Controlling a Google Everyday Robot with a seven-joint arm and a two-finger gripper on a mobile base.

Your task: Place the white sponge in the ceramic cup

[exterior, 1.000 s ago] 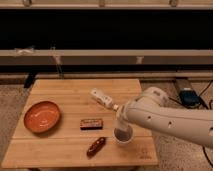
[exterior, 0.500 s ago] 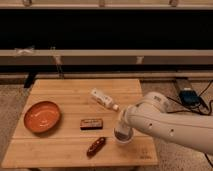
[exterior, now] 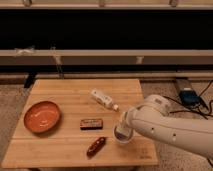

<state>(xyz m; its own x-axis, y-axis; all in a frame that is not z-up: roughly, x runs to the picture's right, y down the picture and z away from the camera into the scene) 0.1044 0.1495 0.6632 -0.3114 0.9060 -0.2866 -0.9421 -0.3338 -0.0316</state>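
The ceramic cup (exterior: 121,135), small, white and greyish-lilac inside, stands on the wooden table (exterior: 70,95) near its front right. My gripper (exterior: 123,122) hangs directly over the cup's rim at the end of the bulky white arm (exterior: 170,127), which reaches in from the right. The arm covers the cup's far side. The white sponge is hidden from view.
An orange plate (exterior: 42,116) sits at the left. A white bottle (exterior: 103,99) lies on its side behind the cup. A dark bar (exterior: 91,123) lies mid-table and a reddish-brown bar (exterior: 96,145) lies near the front edge. A blue box with cables (exterior: 189,96) is on the floor to the right.
The arm has shifted slightly, while the gripper has stayed over the cup. Nothing on the table has moved.
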